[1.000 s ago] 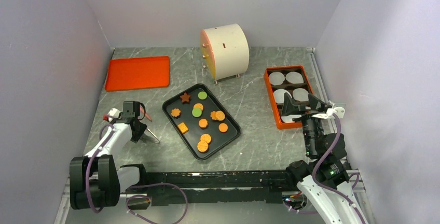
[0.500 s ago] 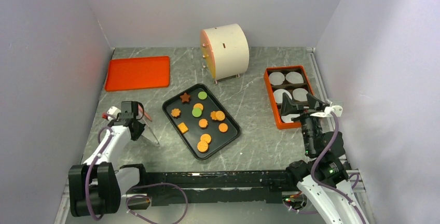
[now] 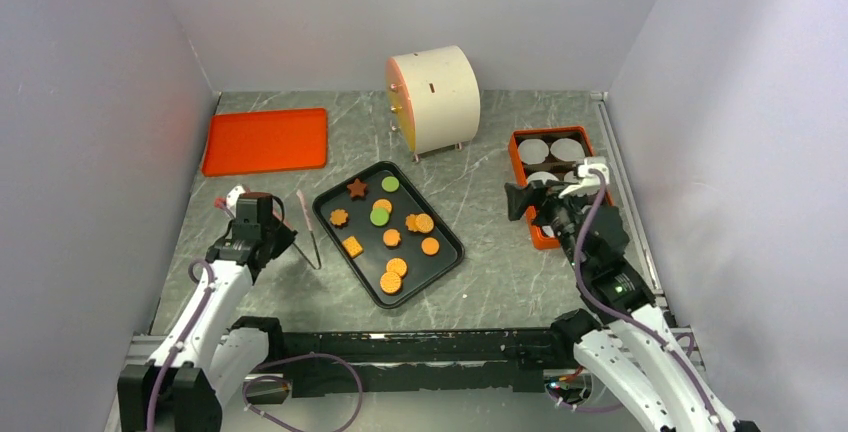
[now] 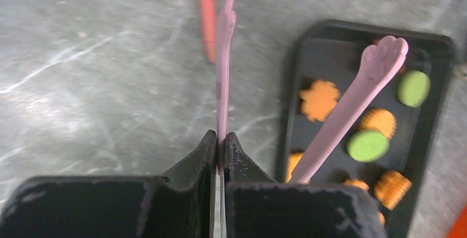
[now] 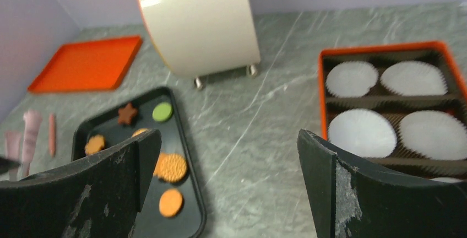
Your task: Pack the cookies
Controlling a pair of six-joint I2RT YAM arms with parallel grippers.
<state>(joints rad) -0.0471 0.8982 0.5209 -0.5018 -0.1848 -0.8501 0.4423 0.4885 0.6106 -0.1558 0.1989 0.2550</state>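
The left pincer [image 4: 220,145] was clenched on one arm of the pink tongs [image 4: 223,61], whose other arm splayed out to the right beside the black tray [image 3: 335,204] on the table [image 3: 490,252]. The cookies [image 3: 391,238] lay loose in that tray: orange rounds, two green rounds, a brown star, an orange flower and an orange square. The right pincer [image 5: 228,139] hung released, its jaws spread wide with nothing between them, near the left side of the orange box [image 5: 385,47] of white paper liners [image 5: 352,78]
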